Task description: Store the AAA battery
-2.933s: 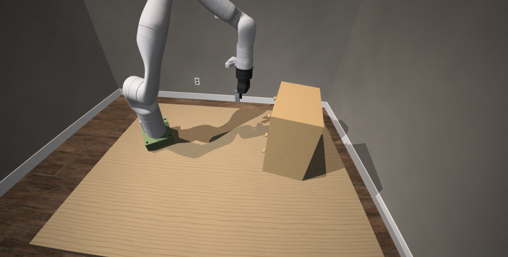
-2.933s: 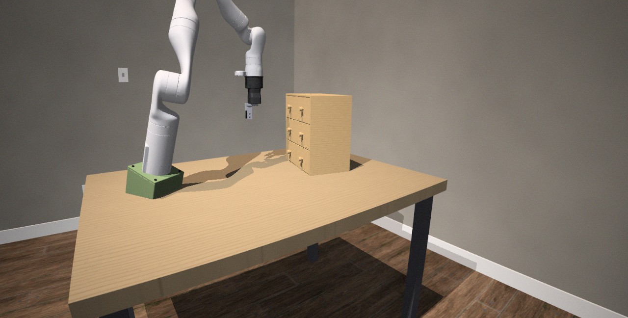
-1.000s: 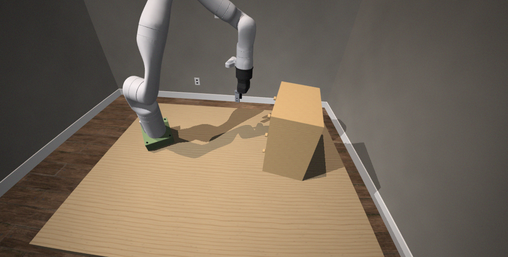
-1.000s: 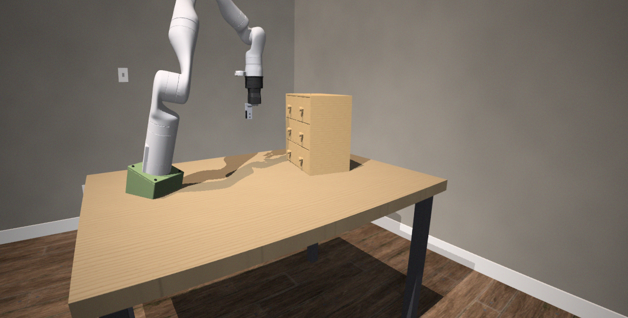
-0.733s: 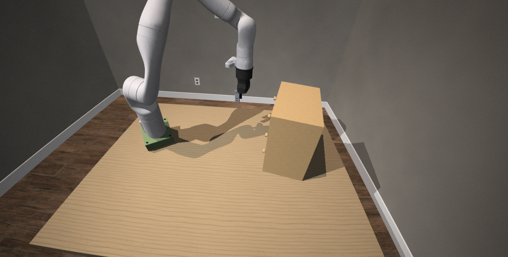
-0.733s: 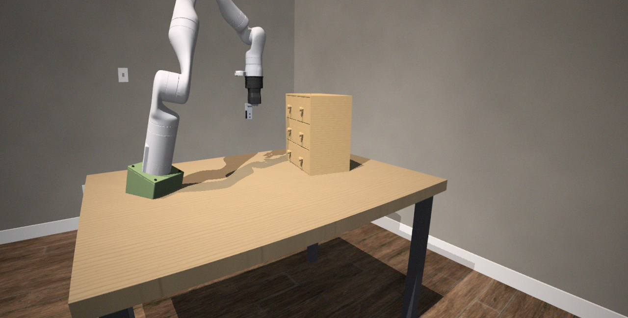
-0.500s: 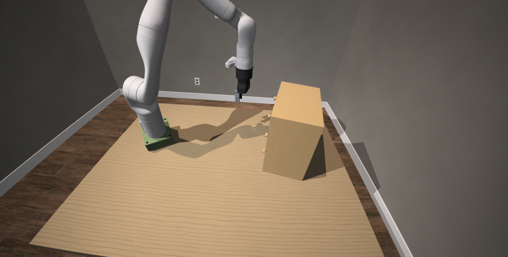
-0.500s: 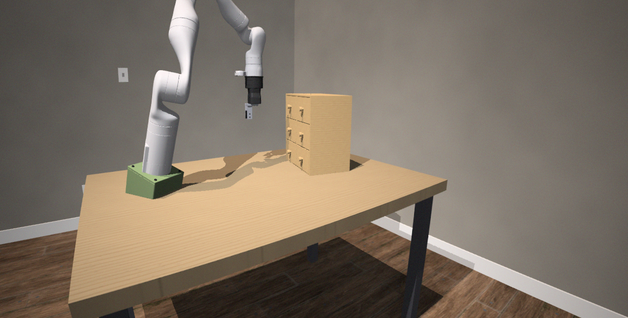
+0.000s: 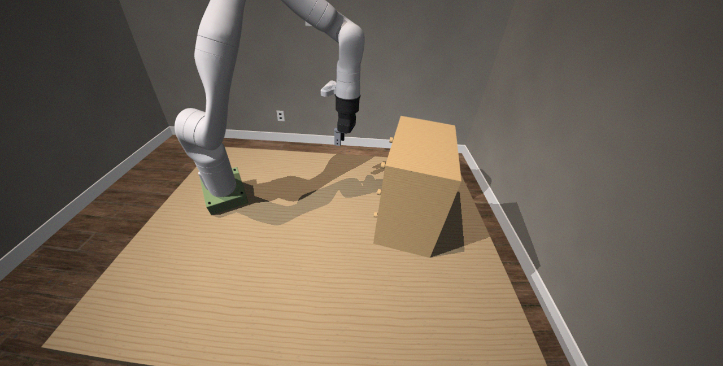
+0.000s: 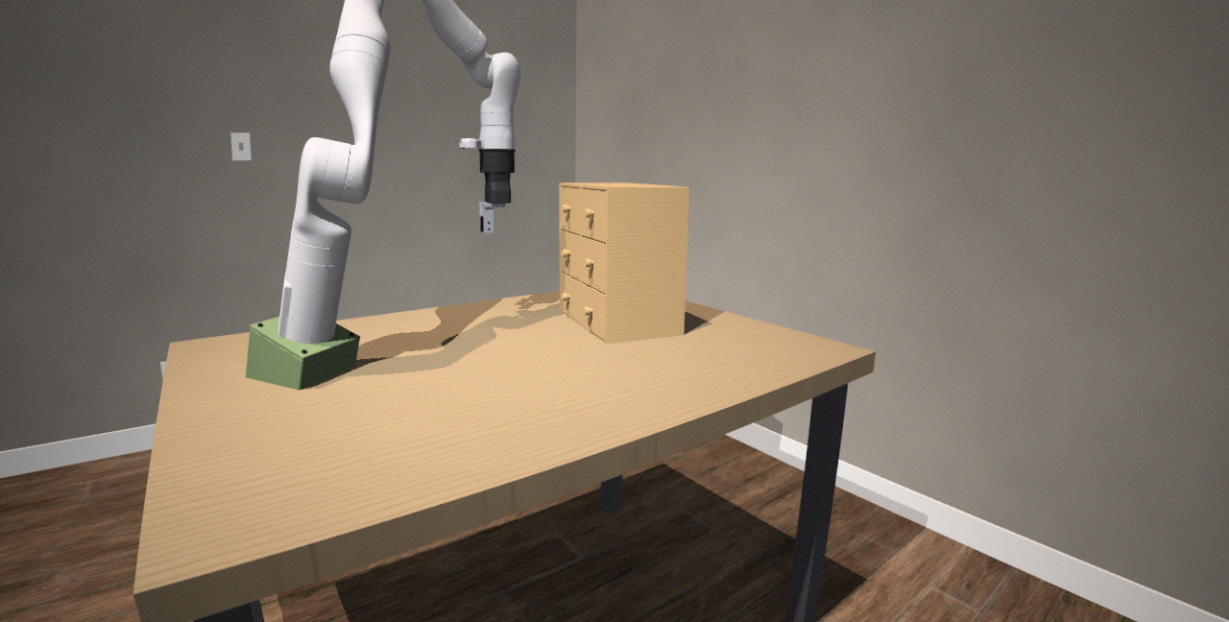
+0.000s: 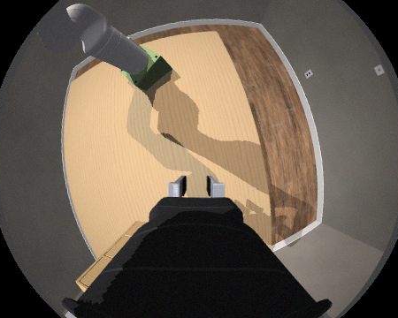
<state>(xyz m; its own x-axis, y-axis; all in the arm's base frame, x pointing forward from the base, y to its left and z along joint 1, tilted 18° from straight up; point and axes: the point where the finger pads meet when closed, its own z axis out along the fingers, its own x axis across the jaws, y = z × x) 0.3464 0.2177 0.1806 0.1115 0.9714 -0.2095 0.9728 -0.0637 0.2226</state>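
The small chest (image 9: pixel 423 148) (image 10: pixel 646 261) (image 11: pixel 96 268) stands upright on the table (image 9: pixel 283 283) (image 10: pixel 446 412) (image 11: pixel 102 146). In the exterior view its top drawer (image 10: pixel 577 202), middle drawer (image 10: pixel 577 249) and bottom drawer (image 10: pixel 577 296) look pushed in, each with two knobs. What the drawers hold is hidden. My gripper (image 9: pixel 339 137) (image 10: pixel 487 219) (image 11: pixel 196 182) points down, open part way with nothing between its fingers. It hangs in front of the chest, with its fingertips at about the height of the top drawer. I can make out no AAA battery in any view.
The arm's green base (image 9: pixel 225 201) (image 10: pixel 301 356) (image 11: pixel 156 75) stands at the other end of the table, facing the chest's front. Shadows of the arm cross the table between them. Wooden floor (image 9: pixel 65 283) (image 11: pixel 274 106) shows beyond the table's edges.
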